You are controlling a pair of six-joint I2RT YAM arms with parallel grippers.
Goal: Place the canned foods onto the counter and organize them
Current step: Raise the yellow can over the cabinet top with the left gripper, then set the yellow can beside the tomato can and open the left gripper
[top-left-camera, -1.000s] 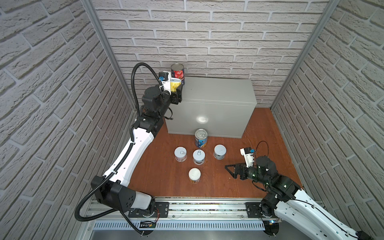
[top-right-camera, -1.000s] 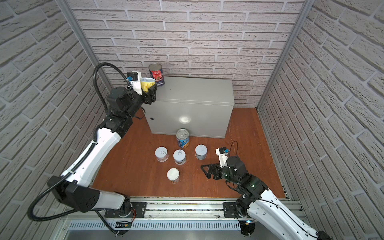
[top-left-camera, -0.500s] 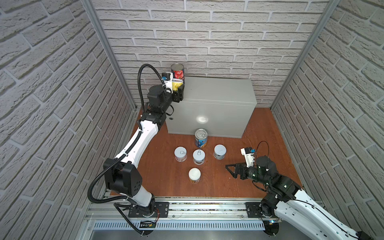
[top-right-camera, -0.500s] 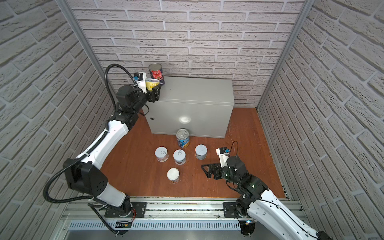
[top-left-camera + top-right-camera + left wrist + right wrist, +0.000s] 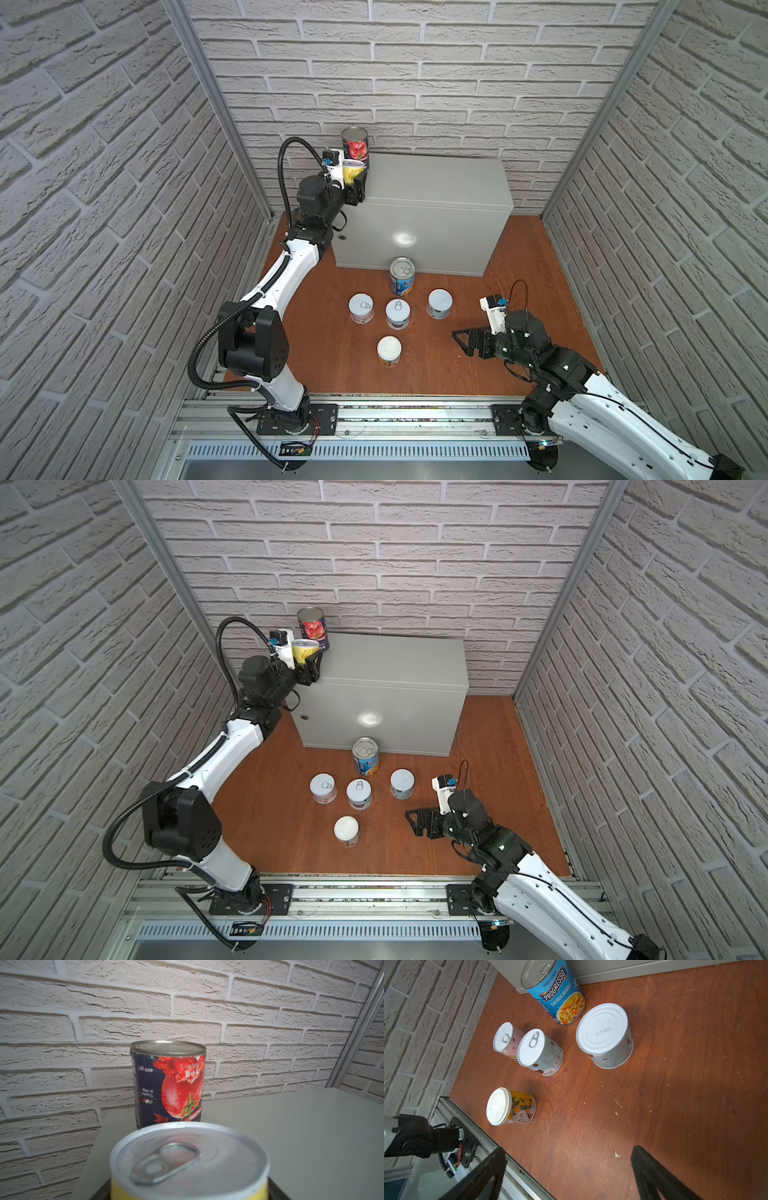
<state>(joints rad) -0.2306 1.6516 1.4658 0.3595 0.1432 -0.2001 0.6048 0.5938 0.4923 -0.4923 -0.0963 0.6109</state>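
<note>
My left gripper [image 5: 356, 183] is shut on a short yellow can [image 5: 353, 171] [image 5: 189, 1163], holding it upright over the left edge of the grey counter [image 5: 436, 183] [image 5: 291, 1126]. I cannot tell whether the can touches the top. Just behind it, a tall tomato can [image 5: 355, 147] [image 5: 168, 1082] stands on the counter's back left corner. On the wooden floor stand a blue Progresso can [image 5: 402, 276] [image 5: 556, 991], three pale short cans [image 5: 361, 307] [image 5: 397, 313] [image 5: 439, 303] and a yellow short can [image 5: 389, 351] [image 5: 510, 1106]. My right gripper [image 5: 461, 340] [image 5: 566, 1167] hovers open and empty low over the floor, right of them.
Brick walls close in the left, back and right sides. A metal rail [image 5: 374, 415] runs along the front edge of the floor. The counter's grey front face [image 5: 374, 717] stands directly behind the Progresso can.
The left arm has reached further forward and carried the yellow can slightly right, toward the counter beside the tomato can. The right arm and the floor cans have not moved.
</note>
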